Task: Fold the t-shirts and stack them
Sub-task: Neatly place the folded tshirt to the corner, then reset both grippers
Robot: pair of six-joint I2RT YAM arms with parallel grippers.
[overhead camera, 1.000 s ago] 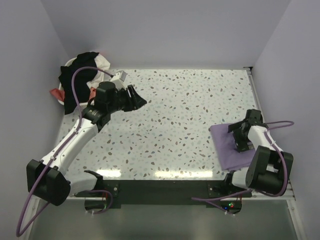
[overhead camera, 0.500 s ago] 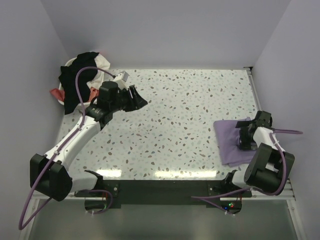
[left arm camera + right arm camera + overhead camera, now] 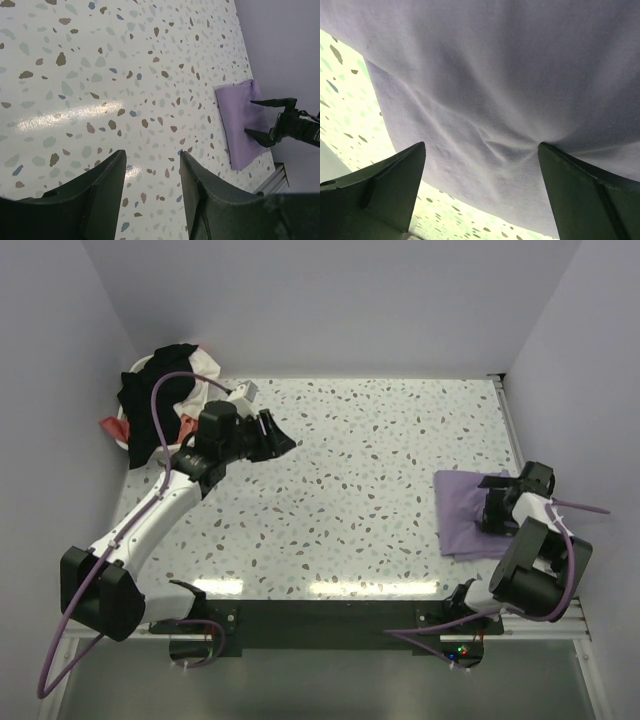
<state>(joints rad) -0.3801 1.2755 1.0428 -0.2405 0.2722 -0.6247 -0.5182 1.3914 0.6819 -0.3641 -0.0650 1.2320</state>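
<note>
Jaws of the right gripper [image 3: 480,147] stand spread wide at the near right of the table [image 3: 350,490], with nothing pinched between them. Both fingertips [image 3: 402,170] are down against the lavender t-shirt [image 3: 465,515]. In the right wrist view, small creases gather in the cloth at one tip. That t-shirt lies folded into a flat rectangle near the table's right edge. The gripper sits over its right-hand part, and its left part lies uncovered on the speckled surface.

Farther in, on the left side, the left gripper [image 3: 152,155] hangs above the tabletop, well apart from the lavender t-shirt. Its two dark fingers are partly spread, and only the speckled surface shows through the gap between them. It holds nothing and touches nothing.

At the far left corner, off the table's edge, sits the white laundry basket [image 3: 141,364], heaped with unfolded shirts. A black t-shirt [image 3: 170,362] is draped over the top and down the side, with a white t-shirt [image 3: 205,368] beside it. A coral t-shirt [image 3: 110,427] hangs out low on the left. The left gripper is near the basket but apart from it.
</note>
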